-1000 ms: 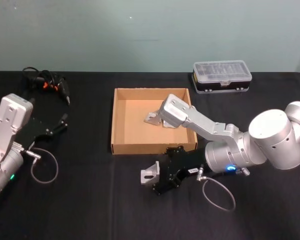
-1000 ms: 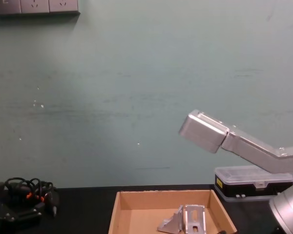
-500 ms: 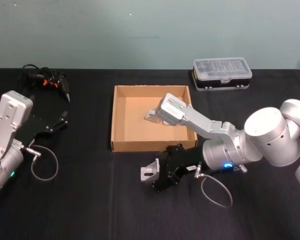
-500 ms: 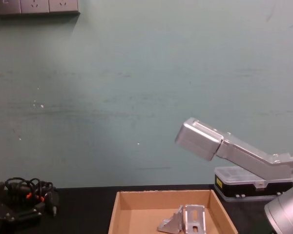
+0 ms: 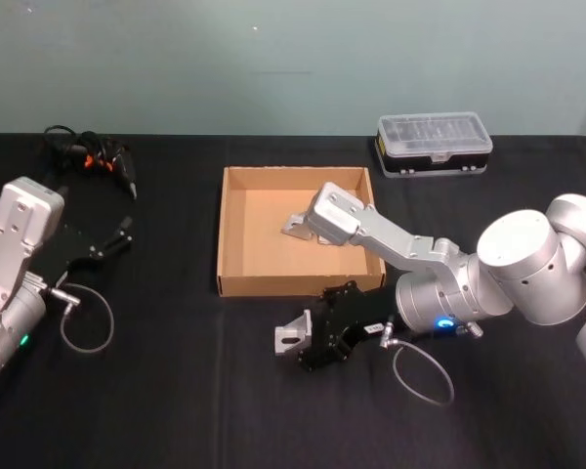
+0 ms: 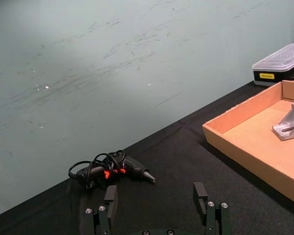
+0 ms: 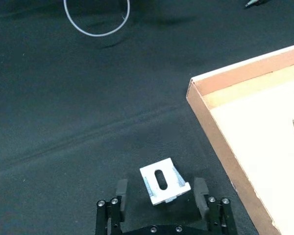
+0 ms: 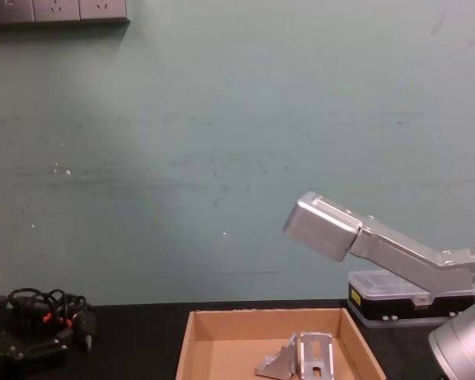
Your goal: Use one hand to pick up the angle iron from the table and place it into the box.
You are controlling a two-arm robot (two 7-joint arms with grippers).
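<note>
A small silver angle iron (image 5: 292, 335) lies on the black table (image 5: 176, 391) just in front of the box's near wall. My right gripper (image 5: 311, 338) is low at the table, open, with a finger on each side of the bracket. In the right wrist view the angle iron (image 7: 162, 181) sits between the two fingers (image 7: 201, 190), and nothing is pressing on it. The tan cardboard box (image 5: 236, 234) holds another angle iron (image 5: 297, 228). My left gripper (image 5: 117, 242) rests open at the table's left side.
A black case with a clear lid (image 5: 433, 147) stands behind the box to the right. A black tool with tangled cables (image 5: 90, 161) lies at the back left. A loop of grey cable (image 5: 422, 376) trails on the table by my right arm.
The right arm's upper link has sunk a little and shifted left, bringing the gripper slightly closer around the angle iron. The left arm has not moved.
</note>
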